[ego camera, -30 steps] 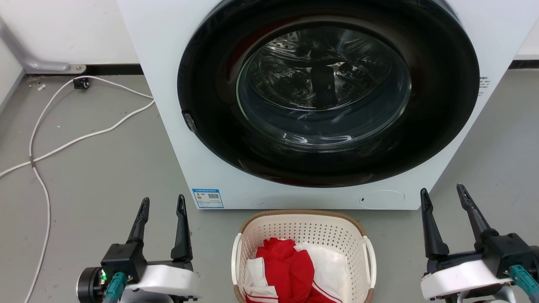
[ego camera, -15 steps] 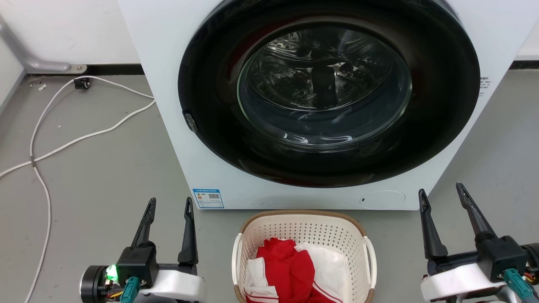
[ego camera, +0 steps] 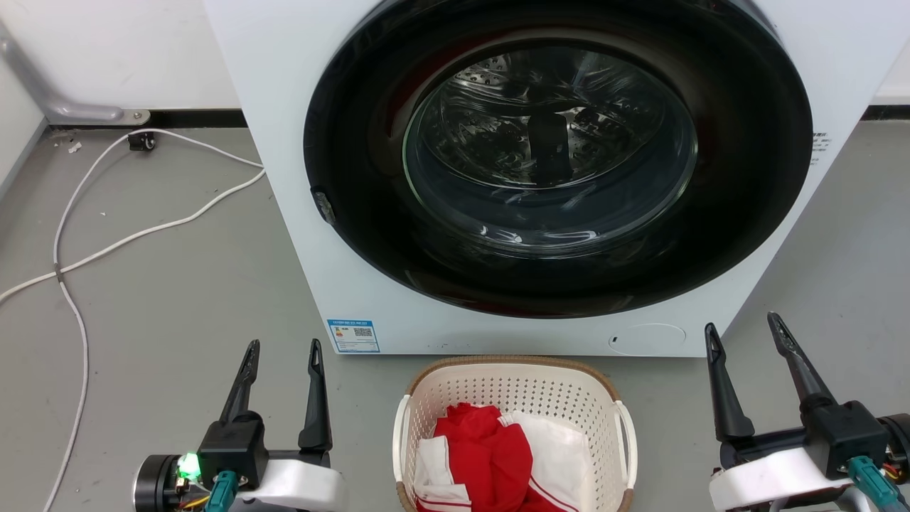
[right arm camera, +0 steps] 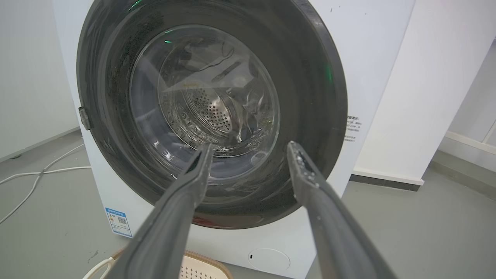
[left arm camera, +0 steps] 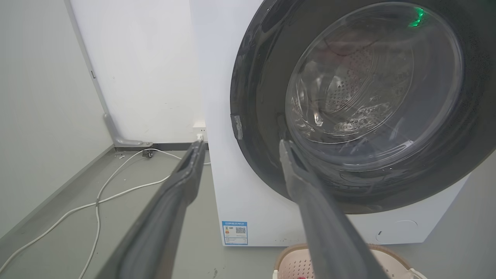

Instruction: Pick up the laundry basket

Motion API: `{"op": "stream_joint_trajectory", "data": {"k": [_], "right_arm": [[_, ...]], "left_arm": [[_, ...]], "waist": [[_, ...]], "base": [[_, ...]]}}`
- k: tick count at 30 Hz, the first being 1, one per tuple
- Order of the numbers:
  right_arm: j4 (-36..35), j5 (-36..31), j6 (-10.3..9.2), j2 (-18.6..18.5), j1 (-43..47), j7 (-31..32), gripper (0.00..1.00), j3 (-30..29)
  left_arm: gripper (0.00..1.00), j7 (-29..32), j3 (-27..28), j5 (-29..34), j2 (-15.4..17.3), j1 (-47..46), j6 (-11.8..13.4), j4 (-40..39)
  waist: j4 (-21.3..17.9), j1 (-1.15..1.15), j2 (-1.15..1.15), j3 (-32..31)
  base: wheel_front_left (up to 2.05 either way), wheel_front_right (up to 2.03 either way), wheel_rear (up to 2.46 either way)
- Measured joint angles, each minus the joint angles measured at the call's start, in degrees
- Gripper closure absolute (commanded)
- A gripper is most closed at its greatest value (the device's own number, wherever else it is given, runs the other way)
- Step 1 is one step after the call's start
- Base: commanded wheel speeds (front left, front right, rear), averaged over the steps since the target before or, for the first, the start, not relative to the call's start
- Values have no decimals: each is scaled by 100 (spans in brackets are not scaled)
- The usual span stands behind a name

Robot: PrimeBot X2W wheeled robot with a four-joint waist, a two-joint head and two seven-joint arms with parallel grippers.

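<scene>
Head view: the basket sits on the floor before the washer, between our left gripper and right gripper, both spread, empty. Left wrist view: its rim peeks at bottom. Right wrist view: likewise. Uneven grips may tip it.

laundry basket | cream, brown rim | upright | floor, holds red-white cloth

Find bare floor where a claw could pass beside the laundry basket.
Bare floor lies between left claw and laundry basket, and between basket and right claw. Crowded behind: the washing machine stands close to its rim.
</scene>
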Motion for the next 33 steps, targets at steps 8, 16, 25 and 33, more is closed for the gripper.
{"op": "stream_joint_trajectory", "data": {"k": [8,16,25,33], "right_arm": [[3,20,0,0,10,0,0,4],[4,60,0,0,11,0,0,-7],[101,99,0,0,-108,0,0,-3],[664,-151,1,-1,-575,0,0,57]], "left_arm": [[0,0,14,46,0,23,27,-15],[0,0,23,60,0,25,23,-36],[0,0,86,112,0,-141,-87,155],[0,0,126,-7,3,-665,-326,777]], "waist": [[-13,0,0,0],[-11,0,0,34],[-30,0,0,235],[-88,0,0,697]], "base": [[0,0,0],[0,0,0],[0,0,0],[0,0,0]]}}
